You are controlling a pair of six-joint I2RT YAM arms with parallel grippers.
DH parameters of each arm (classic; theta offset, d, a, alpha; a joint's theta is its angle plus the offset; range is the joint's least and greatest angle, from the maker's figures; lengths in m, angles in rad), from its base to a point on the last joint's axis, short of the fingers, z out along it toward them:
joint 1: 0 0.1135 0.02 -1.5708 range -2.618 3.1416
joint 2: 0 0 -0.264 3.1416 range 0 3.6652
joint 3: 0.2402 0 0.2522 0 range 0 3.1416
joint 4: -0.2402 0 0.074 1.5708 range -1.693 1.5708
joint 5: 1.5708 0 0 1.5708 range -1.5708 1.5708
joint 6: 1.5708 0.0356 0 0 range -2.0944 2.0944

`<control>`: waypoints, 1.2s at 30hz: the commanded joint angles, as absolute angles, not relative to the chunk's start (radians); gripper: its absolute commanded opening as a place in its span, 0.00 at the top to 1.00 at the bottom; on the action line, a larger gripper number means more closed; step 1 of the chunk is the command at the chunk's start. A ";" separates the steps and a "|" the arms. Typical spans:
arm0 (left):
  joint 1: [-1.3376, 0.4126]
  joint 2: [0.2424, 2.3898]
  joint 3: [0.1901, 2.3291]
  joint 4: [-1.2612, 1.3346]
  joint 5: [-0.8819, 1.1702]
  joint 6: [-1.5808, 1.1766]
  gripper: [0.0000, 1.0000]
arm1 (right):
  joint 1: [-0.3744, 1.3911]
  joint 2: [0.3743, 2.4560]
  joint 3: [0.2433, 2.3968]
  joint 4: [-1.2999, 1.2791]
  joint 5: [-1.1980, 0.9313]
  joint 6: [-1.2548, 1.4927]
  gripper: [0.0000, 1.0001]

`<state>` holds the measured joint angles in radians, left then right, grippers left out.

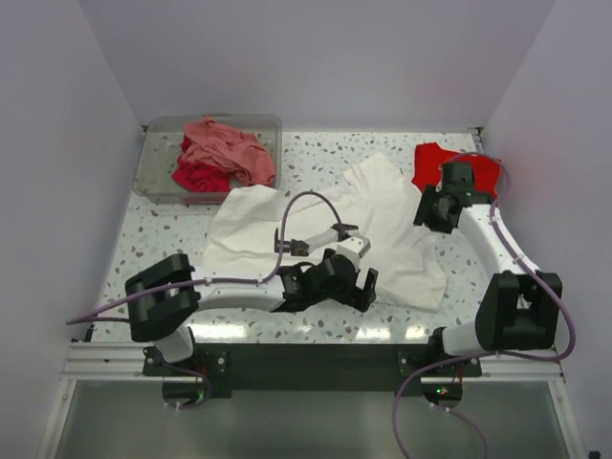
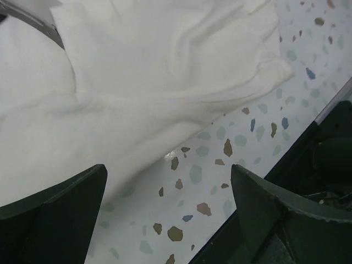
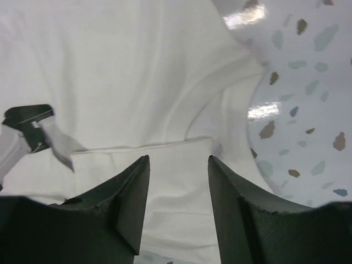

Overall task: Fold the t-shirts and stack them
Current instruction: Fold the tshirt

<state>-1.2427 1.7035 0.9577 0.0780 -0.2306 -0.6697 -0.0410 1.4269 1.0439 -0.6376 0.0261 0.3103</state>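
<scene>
Left pincer (image 2: 168,184) wide open, empty, at white t-shirt (image 2: 137,82) hem — shift onto cloth. Right pincer (image 3: 179,165) open, empty, above cloth — grab evenly.

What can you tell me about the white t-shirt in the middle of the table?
The white t-shirt is soft, plain cloth, spread unfolded and rumpled across the speckled table. Its neckline shows in the right wrist view. The left gripper and right gripper hover open over it, gripping nothing; a red shirt lies beside its far right corner.
</scene>
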 commanded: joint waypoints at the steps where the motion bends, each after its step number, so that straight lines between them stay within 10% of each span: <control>1: -1.165 1.550 1.005 0.017 -0.242 -0.675 0.00 | 0.041 1.417 1.095 -0.647 0.002 0.340 0.52; 36: -0.790 1.304 0.660 -0.103 -0.225 -0.643 0.00 | 0.446 1.738 1.066 -0.443 0.031 0.511 0.64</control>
<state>-0.7990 1.3380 0.6716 -0.0998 -0.2306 -0.6621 0.4370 1.7248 1.0389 -0.4797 -0.0105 0.4896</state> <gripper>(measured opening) 0.997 0.369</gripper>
